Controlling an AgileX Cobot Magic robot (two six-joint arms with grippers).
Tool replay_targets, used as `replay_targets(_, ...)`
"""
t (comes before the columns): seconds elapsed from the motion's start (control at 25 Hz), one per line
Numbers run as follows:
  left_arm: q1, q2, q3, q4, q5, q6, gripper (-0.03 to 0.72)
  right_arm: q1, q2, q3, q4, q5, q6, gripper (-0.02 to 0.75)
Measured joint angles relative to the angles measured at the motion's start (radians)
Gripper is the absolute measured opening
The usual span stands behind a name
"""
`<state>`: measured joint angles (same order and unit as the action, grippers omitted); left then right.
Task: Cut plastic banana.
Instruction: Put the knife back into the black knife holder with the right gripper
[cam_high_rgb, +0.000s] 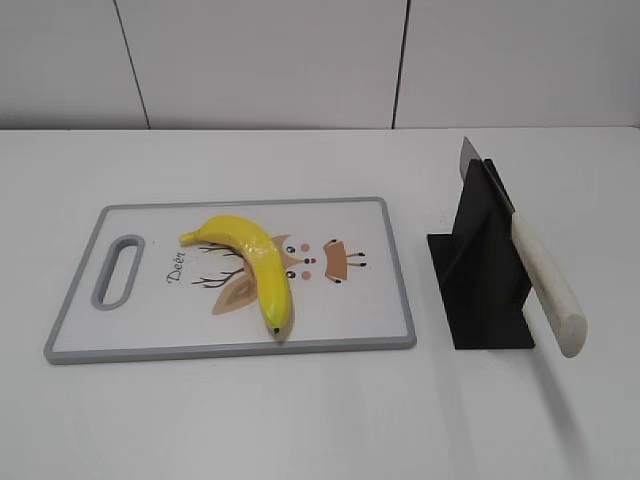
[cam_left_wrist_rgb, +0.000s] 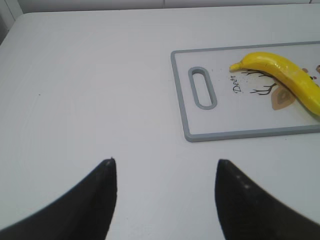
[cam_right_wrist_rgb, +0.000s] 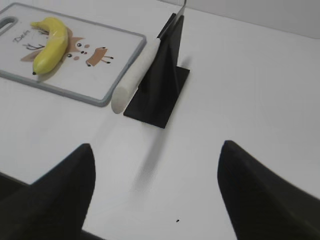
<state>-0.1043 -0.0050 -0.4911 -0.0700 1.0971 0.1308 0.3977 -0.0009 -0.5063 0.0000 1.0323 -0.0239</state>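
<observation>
A smooth white table (cam_high_rgb: 300, 420) fills the scene, bare along its front. Both grippers hover above it with dark fingers spread wide, holding nothing: the left gripper (cam_left_wrist_rgb: 165, 200) just off the board's handle end, the right gripper (cam_right_wrist_rgb: 155, 195) in front of the knife stand. A flat white cutting board (cam_high_rgb: 380, 300) with a grey rim, slot handle and deer drawing lies left of centre. The glossy yellow plastic banana (cam_high_rgb: 255, 262) curves across its middle. Right of the board, apart from it, a black angular stand (cam_high_rgb: 480, 280) holds a knife (cam_high_rgb: 545, 275) tilted, its pale handle jutting forward.
</observation>
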Motion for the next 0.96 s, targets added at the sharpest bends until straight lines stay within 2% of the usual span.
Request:
replay_targets(0.44, 0.0, 0.0, 0.0, 0.0, 0.0, 0.0, 0.584, -0.281, -0.005, 0.0, 0.006, 0.001, 0.0, 0.582)
replay_targets(0.56, 0.0, 0.0, 0.0, 0.0, 0.0, 0.0, 0.584, -0.305, -0.005, 0.0, 0.006, 0.001, 0.0, 0.582)
replay_targets(0.96, 0.0, 0.0, 0.0, 0.0, 0.0, 0.0, 0.571, -0.308, -0.005, 0.0, 0.006, 0.002, 0.0, 0.582)
